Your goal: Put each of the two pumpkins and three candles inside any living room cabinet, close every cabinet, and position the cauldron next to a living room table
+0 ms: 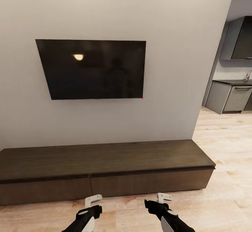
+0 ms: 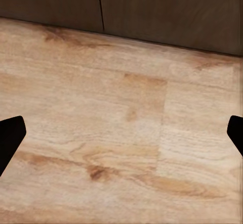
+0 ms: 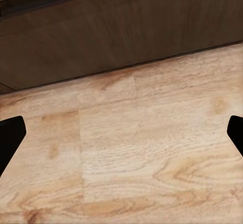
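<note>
Both end effectors, left (image 1: 93, 201) and right (image 1: 164, 197), spread wide and empty, low over the wooden floor (image 1: 227, 190) just before the cabinet (image 1: 105, 176), fronts shut; nothing yet visibly fetched, so judged early, pumpkins, candles, cauldron all pending.

You face the cabinet (image 1: 105, 169), which stands on the floor (image 1: 224, 204) against the wall (image 1: 105, 11), with the TV (image 1: 92, 69) on the wall above it. The seam between two of its fronts lies left of your middle. Your left gripper (image 1: 93, 199) and right gripper (image 1: 163, 197) hang just before these fronts, over the floor. Far right, behind the wall's end, are kitchen cupboards (image 1: 229, 97), maybe with a counter on top.
</note>
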{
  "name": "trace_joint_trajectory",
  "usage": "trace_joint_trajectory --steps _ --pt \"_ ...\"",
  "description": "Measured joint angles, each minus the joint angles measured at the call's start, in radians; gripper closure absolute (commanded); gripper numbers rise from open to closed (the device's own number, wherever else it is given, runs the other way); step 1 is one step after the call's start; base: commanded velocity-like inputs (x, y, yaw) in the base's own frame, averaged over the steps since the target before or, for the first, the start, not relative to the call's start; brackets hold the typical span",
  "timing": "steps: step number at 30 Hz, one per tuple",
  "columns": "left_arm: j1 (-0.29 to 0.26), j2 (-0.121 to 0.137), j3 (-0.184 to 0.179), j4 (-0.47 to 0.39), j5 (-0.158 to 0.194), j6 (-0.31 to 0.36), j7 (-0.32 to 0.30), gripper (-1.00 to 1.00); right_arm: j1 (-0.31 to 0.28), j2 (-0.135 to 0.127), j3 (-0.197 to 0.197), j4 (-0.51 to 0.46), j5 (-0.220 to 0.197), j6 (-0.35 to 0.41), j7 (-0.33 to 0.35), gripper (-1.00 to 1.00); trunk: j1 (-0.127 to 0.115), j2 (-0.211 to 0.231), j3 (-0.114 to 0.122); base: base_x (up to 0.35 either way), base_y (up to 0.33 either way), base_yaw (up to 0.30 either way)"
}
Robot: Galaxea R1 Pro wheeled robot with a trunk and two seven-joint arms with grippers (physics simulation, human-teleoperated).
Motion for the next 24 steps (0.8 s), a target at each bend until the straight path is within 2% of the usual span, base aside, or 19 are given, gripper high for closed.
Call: trace_joint_trajectory --steps 12,15,17,20,24 --pt "0.000 0.000 0.019 -0.033 0.018 0.012 0.003 -1.00 0.000 0.000 -0.001 0.001 -0.002 0.002 0.005 -1.00 0.000 0.000 0.000 0.000 0.000 0.000" --pt "0.000 0.001 0.046 -0.035 0.053 0.014 0.008 -1.00 0.000 -0.003 -0.002 0.001 -0.002 0.003 0.006 -1.00 0.000 0.000 0.000 0.000 0.000 0.000" --pt "0.000 0.002 0.084 -0.036 0.087 0.015 0.014 -1.00 0.000 -0.003 -0.001 0.001 -0.002 0.004 0.005 -1.00 0.008 -0.014 -0.006 0.000 0.000 0.000" --pt "0.000 0.003 0.100 -0.042 0.100 0.017 0.016 -1.00 0.000 -0.001 -0.001 0.001 -0.001 0.004 0.005 -1.00 0.019 -0.035 -0.016 0.000 0.000 0.000" --pt "0.000 0.005 0.102 -0.112 0.105 0.052 0.018 -1.00 0.000 0.000 -0.001 0.001 0.000 0.005 0.004 -1.00 0.034 -0.063 -0.028 0.000 0.000 0.000"
